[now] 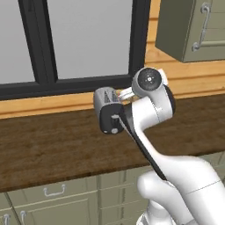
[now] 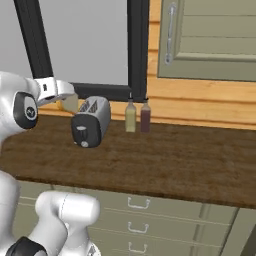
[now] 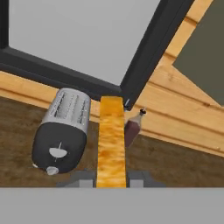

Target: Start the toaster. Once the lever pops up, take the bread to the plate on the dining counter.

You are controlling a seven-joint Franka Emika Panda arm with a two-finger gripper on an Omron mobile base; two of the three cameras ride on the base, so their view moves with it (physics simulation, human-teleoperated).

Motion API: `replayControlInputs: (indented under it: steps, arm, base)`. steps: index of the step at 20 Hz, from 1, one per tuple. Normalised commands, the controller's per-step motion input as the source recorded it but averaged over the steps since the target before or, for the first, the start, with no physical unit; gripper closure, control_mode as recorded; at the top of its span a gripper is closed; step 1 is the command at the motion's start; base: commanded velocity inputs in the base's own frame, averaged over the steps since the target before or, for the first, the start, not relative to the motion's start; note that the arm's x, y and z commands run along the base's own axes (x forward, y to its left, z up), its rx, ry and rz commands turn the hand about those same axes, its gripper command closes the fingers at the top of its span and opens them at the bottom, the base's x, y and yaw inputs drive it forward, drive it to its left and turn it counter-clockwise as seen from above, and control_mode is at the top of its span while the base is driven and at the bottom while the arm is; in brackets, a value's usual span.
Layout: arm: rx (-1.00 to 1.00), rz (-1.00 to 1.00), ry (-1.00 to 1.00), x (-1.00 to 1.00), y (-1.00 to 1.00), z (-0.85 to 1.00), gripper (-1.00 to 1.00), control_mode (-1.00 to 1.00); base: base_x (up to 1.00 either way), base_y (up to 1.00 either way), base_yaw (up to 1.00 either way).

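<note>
In front of the toaster (image 3: pixel 65 131), lifted clear of its slots, the gripper (image 3: pixel 111 180) is clenched on the bread (image 3: pixel 111 140), which the hand view shows edge-on as a narrow yellow-brown crust rising between the two dark finger tips; from the right base view the slice (image 2: pixel 69 103) hangs on the robot's side of the toaster, under the white hand. The grip seems to be on one edge only, so a fast swing or a sudden start of the base could probably let the slice twist or slip out and drop onto the counter. Two bottles (image 2: pixel 137 116) stand near the toaster on its right, touching or nearly touching each other, and a low sideways sweep that way might knock them over. The arm's forearm sits close in front of the toaster in the left base view (image 1: pixel 108 110), so a careless retreat could nudge it along the top. The plate and the dining counter lie somewhere outside these pictures, which means a turn and a drive with the toast held out, the stretch where a loose hold would matter most. The worktop (image 2: pixel 175 160) is dark brown wood grain over pale green-grey drawers with metal handles (image 2: pixel 137 204); behind it run light wood boards, a black-framed window (image 1: pixel 74 39) and a wall cabinet (image 2: pixel 210 40)
</note>
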Motion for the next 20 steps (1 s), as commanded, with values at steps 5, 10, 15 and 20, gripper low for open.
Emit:
replayControlInputs:
  steps: [5, 10, 15, 20]
  arm:
    - [0.0, 0.0, 0.0, 0.0, 0.0, 0.0, 1.0, 1.0]
    - [0.0, 0.0, 0.0, 0.0, 0.0, 0.0, 1.0, 1.0]
    - [0.0, 0.0, 0.0, 0.0, 0.0, 0.0, 1.0, 1.0]
    - [0.0, 0.0, 0.0, 0.0, 0.0, 0.0, 1.0, 1.0]
  base:
    - [-0.83, -0.17, -0.68]
    - [-0.45, 0.0, -0.88]
    - [-0.25, 0.03, -0.96]
    - [-0.24, 0.01, -0.96]
